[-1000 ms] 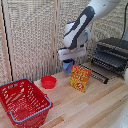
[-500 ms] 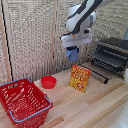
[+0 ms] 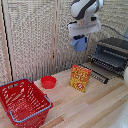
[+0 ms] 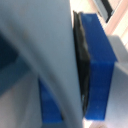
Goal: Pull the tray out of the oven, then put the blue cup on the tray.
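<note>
The blue cup hangs in the air well above the table, with my gripper shut on it. It is above and slightly behind the yellow-red box. The oven stands at the exterior view's right with its door down. The tray, a dark rack of parallel bars, sticks out of its front. The cup is to the exterior view's left of the tray and higher. In the wrist view the blue cup fills the picture, with a dark finger pad pressed against its wall.
A red wire basket with a blue rim sits at the exterior view's lower left. A small red bowl lies between it and the box. A slatted pale wall stands behind the wooden table.
My gripper has lifted the blue cup higher into the air and moved it toward the exterior view's right, closer to the oven.
</note>
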{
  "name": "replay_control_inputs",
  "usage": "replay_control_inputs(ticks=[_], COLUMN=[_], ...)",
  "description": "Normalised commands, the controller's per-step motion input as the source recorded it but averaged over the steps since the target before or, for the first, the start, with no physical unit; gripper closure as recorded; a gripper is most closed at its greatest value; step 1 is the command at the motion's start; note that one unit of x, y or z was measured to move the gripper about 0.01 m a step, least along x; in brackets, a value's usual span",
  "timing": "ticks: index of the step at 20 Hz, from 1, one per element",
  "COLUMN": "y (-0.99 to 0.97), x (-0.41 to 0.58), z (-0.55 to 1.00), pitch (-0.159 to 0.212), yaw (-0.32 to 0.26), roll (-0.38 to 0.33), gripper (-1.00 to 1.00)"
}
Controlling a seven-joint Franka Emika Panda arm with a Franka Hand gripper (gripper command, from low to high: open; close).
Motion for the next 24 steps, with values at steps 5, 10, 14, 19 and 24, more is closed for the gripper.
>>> replay_control_inputs(ticks=[5, 10, 14, 19, 24], y=[-0.84, -0.95, -0.97, -0.81, -0.42], x=[-0.011, -0.062, -0.005, 0.001, 0.054], z=[0.13, 0.00, 0.00, -0.03, -0.08], pitch=[0.000, 0.000, 0.000, -0.009, -0.015], yaw=[-0.135, -0.094, -0.083, -0.064, -0.001], roll=[0.000, 0.000, 0.000, 0.001, -0.024], gripper=[1.00, 1.00, 1.00, 1.00, 1.00])
